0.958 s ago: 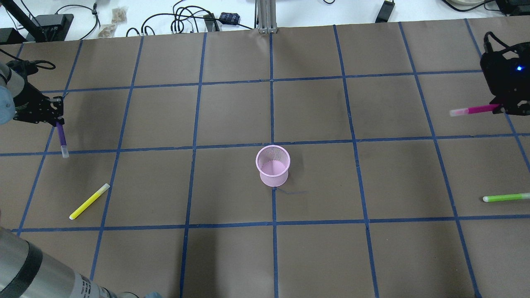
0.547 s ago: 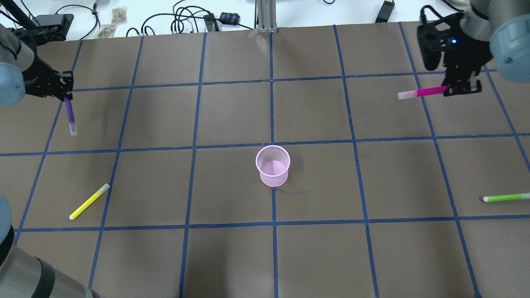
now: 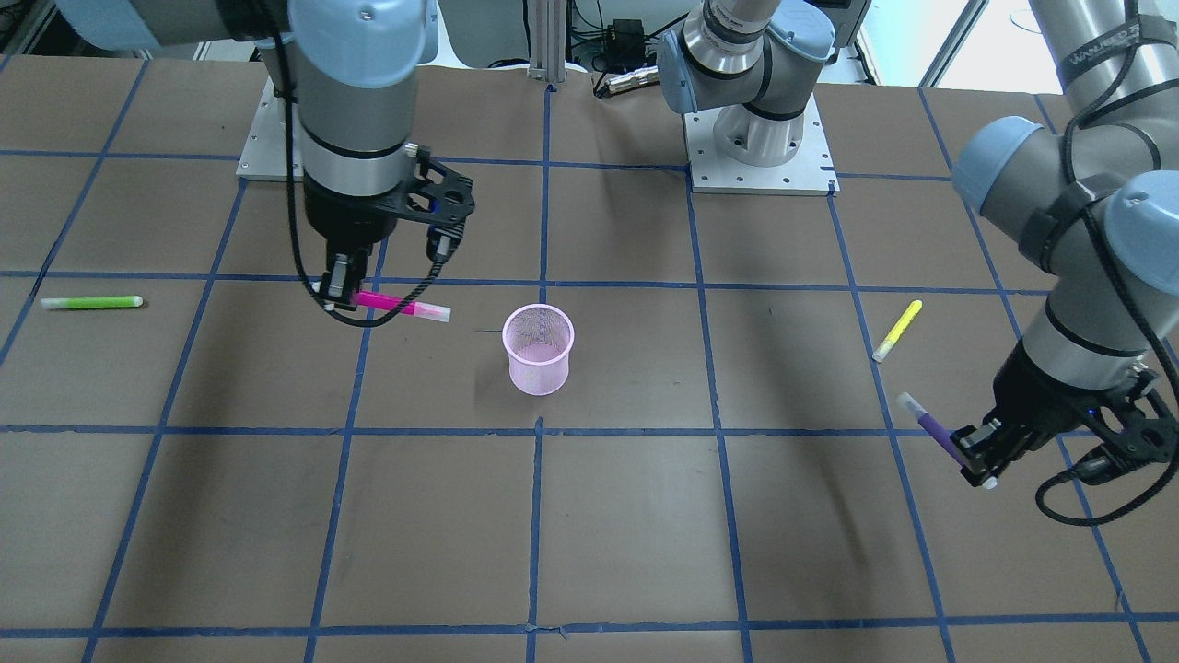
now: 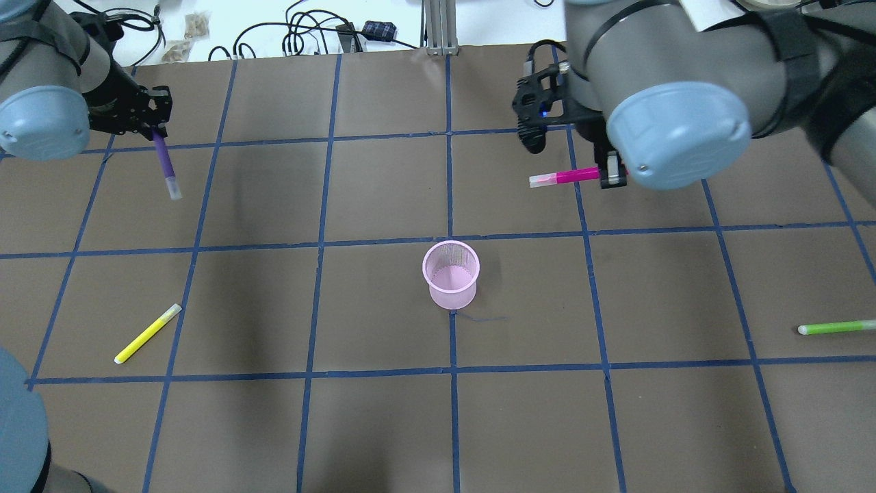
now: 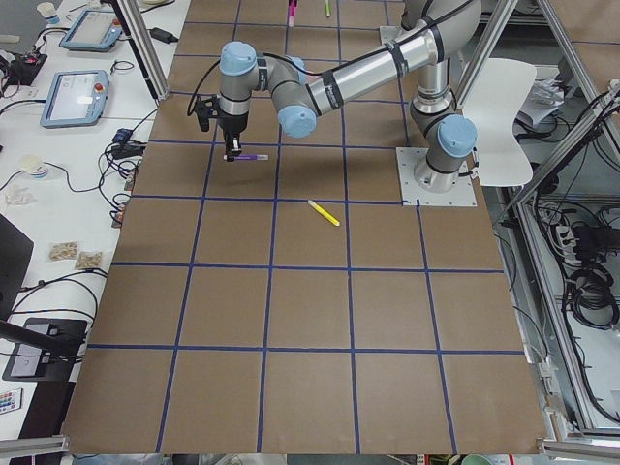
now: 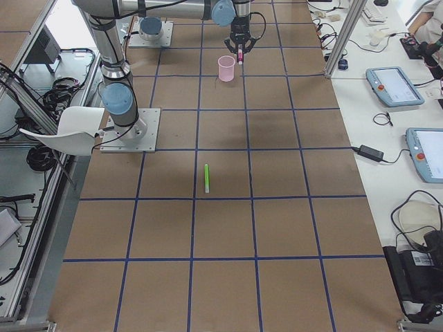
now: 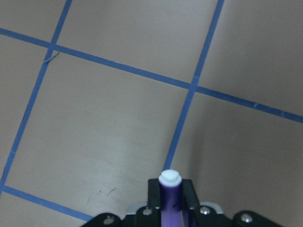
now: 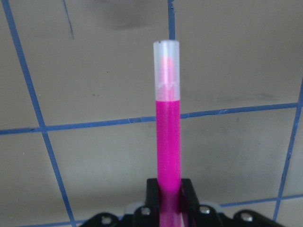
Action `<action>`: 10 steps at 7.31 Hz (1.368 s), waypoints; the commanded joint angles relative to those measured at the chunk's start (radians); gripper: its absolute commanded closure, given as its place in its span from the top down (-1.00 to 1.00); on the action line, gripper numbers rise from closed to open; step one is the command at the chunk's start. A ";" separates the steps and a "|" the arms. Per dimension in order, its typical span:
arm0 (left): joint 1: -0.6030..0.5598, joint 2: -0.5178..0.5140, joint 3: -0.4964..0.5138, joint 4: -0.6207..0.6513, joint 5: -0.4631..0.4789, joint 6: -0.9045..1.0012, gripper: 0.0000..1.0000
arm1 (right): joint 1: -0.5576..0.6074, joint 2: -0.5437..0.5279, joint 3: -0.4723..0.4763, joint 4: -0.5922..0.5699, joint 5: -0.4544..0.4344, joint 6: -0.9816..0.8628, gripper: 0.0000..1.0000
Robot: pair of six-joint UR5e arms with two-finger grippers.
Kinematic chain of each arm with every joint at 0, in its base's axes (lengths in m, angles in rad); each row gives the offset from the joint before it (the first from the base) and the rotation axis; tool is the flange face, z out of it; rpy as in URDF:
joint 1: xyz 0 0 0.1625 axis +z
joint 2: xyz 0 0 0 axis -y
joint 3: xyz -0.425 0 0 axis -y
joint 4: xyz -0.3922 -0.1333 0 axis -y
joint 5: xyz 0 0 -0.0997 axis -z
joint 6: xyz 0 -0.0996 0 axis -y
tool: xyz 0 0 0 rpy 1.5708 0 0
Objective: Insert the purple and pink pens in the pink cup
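Note:
The pink mesh cup [image 4: 450,274] stands upright at the table's middle, also in the front view [image 3: 538,349] and the right view [image 6: 226,68]. My right gripper [image 4: 611,174] is shut on the pink pen [image 4: 561,179], held level in the air just behind and to the right of the cup; the pen shows in the front view [image 3: 396,304] and the right wrist view [image 8: 167,127]. My left gripper [image 4: 156,131] is shut on the purple pen [image 4: 165,163], far to the cup's left, also in the front view [image 3: 938,433] and the left wrist view [image 7: 170,198].
A yellow pen [image 4: 148,333] lies on the brown paper at the left front. A green pen [image 4: 836,326] lies near the right edge. Cables and small devices [image 4: 328,34] lie beyond the table's far edge.
Both arms have swung inward toward the table's middle with their pens. The right gripper moved far left with the pink pen; the left moved right and away with the purple pen.

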 commanded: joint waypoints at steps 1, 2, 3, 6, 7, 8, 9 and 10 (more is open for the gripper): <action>-0.072 0.036 -0.022 0.000 -0.001 -0.109 -1.00 | 0.158 0.069 -0.003 -0.004 -0.094 0.150 -0.85; -0.102 0.054 -0.044 0.003 -0.004 -0.132 -1.00 | 0.187 0.089 -0.001 -0.005 -0.137 0.156 -0.85; -0.122 0.076 -0.057 0.009 -0.004 -0.148 -1.00 | 0.211 0.118 0.000 0.005 -0.168 0.184 -0.84; -0.146 0.102 -0.062 0.010 -0.004 -0.171 -1.00 | 0.309 0.250 -0.003 0.001 -0.263 0.271 -0.75; -0.149 0.106 -0.062 0.009 -0.010 -0.200 -1.00 | 0.313 0.256 -0.004 -0.005 -0.265 0.271 -0.74; -0.168 0.114 -0.064 0.007 -0.012 -0.230 -1.00 | 0.314 0.256 -0.003 -0.005 -0.263 0.271 -0.37; -0.186 0.119 -0.064 0.009 -0.004 -0.241 -1.00 | 0.314 0.250 -0.004 -0.007 -0.259 0.270 0.55; -0.194 0.125 -0.064 0.007 -0.004 -0.244 -1.00 | 0.312 0.246 -0.006 -0.007 -0.259 0.265 0.83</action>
